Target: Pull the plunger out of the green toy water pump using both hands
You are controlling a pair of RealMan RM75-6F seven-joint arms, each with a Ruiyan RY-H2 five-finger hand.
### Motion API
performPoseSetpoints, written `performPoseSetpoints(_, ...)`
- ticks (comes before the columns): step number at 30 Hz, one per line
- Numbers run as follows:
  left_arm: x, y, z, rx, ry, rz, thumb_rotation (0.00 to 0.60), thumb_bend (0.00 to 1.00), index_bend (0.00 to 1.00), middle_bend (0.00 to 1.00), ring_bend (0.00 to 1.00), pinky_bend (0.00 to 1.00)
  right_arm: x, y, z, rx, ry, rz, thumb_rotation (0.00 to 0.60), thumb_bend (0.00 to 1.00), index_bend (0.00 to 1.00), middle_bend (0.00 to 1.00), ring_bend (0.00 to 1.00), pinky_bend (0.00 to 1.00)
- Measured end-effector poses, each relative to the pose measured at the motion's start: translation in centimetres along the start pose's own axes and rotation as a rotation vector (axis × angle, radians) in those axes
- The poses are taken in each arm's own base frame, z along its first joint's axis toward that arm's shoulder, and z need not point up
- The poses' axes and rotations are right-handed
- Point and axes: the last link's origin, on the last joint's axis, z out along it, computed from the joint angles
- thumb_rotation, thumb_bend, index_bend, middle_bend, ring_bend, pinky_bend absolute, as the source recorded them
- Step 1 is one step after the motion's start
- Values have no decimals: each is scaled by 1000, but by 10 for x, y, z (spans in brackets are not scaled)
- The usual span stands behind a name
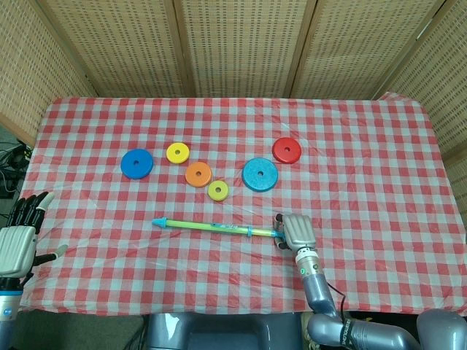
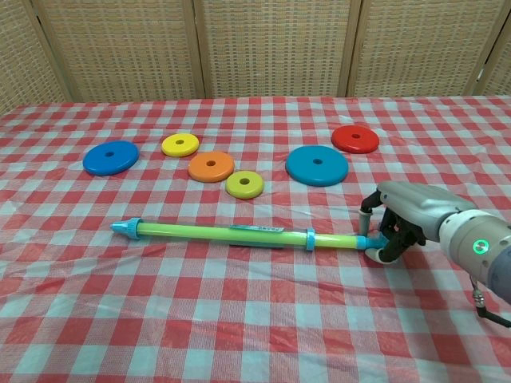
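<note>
Right hand on the plunger end, left hand not yet in, plunger not drawn out.

The long green plastic toy water pump [image 2: 215, 233] lies flat on the red-and-white checked tablecloth [image 2: 239, 319], near the front middle of the table, blue nozzle tip pointing to the robot's left. The right hand [image 2: 397, 225] has its fingers curled around the pump's blue plunger handle [image 2: 363, 242], so it looks held. The left hand [image 1: 20, 237] hovers at the table's near-left edge, well apart from the pump, fingers spread, holding nothing. Judged early: the tube is not gripped by the left hand, and the pull itself is left to do. Containers: none in view; only flat coloured discs beyond the pump, e.g. the large light-blue ring disc [image 2: 317, 165].
</note>
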Motion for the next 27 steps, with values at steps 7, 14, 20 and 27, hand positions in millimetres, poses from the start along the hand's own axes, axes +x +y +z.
performPoseSetpoints(7,0,0,0,-1,-1,-4,600,118,0,0,0,0,-3,3,1,-8,-18,-11,600,531,533,1000,1000,756)
performPoseSetpoints(14,0,0,0,0,-4,-5,600,119,0,0,0,0,2,0,0,1,-5,2,600,580,599,1000,1000,756)
performPoseSetpoints(20,-1,0,0,2,-6,-2,600,121,0,0,0,0,18,-4,-4,16,28,34,600,585,632,1000,1000,756)
performPoseSetpoints(27,-1,2,1,3,-4,-6,600,132,0,0,0,0,41,-1,-5,10,63,85,600,585,639,1000,1000,756)
